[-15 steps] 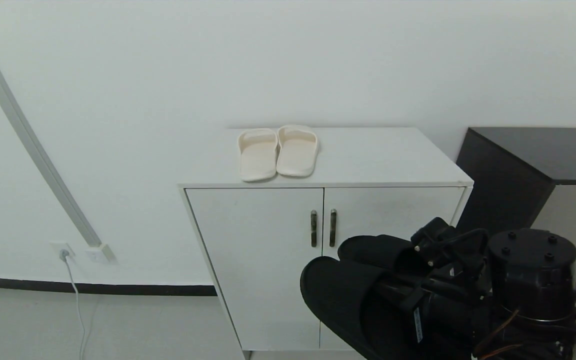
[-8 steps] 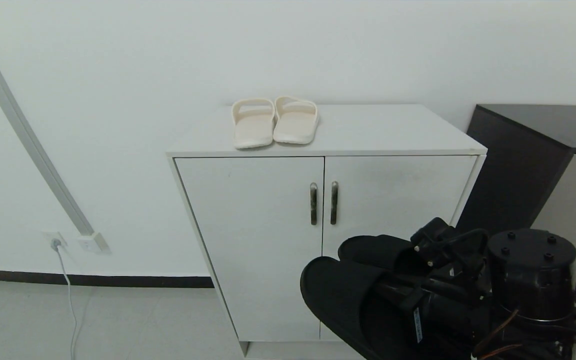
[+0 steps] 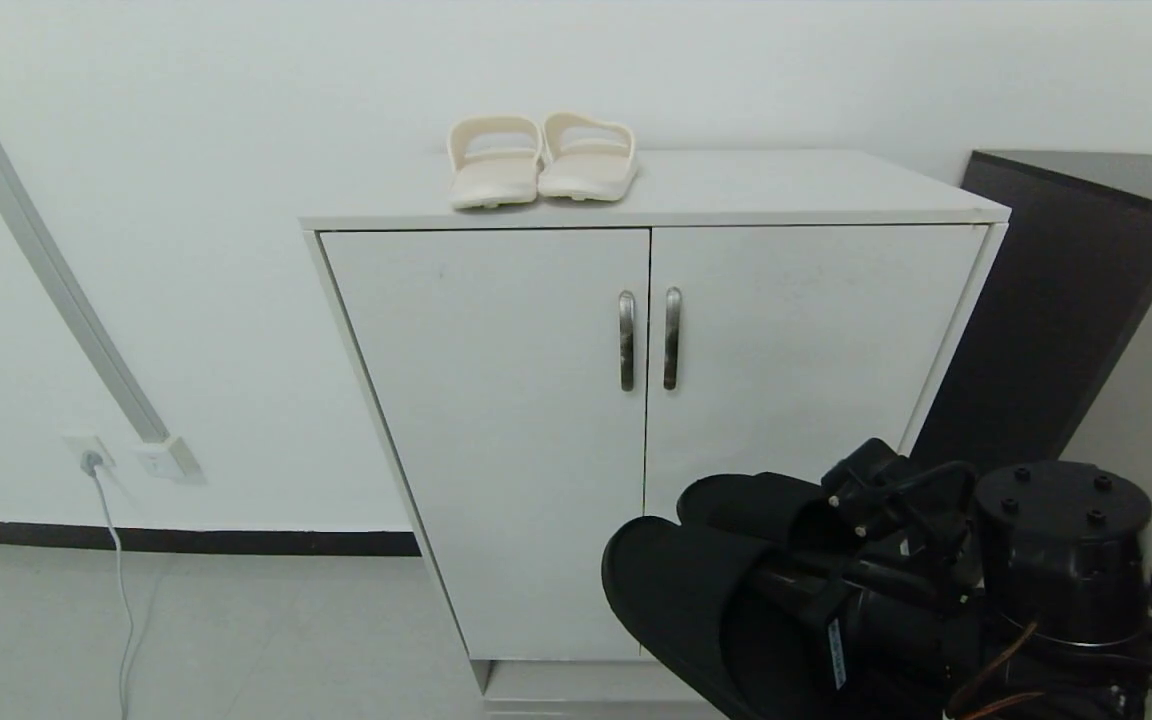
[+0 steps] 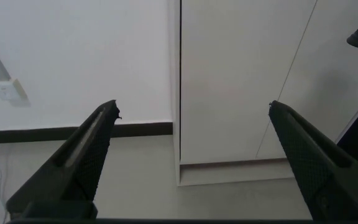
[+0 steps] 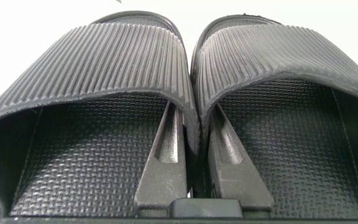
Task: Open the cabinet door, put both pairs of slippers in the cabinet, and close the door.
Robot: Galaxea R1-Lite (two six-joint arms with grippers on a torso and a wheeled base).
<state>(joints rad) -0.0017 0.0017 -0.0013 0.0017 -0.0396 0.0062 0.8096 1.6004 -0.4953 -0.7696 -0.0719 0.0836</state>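
A white cabinet (image 3: 496,420) stands against the wall, its two doors shut and their metal handles (image 3: 626,340) side by side at the centre. A cream pair of slippers (image 3: 541,160) rests on its top, left of the middle. My right gripper (image 3: 821,575) is low in front of the right door, shut on a black pair of slippers (image 3: 696,590). In the right wrist view its fingers (image 5: 163,162) sit under both straps of the black pair (image 5: 117,68), pinching the inner sides together. My left gripper (image 4: 193,107) is open, facing the cabinet's lower left corner (image 4: 180,177).
A dark cabinet (image 3: 1066,300) stands close beside the white one on the right. Left of the cabinet, a wall outlet (image 3: 86,460) has a cable hanging to the floor, and a slanted conduit (image 3: 46,260) runs up the wall. Bare grey floor (image 3: 186,630) lies at front left.
The whole head picture has shifted: the cabinet now sits higher and looks larger, so the camera has moved. The right gripper still holds the black slippers the same way.
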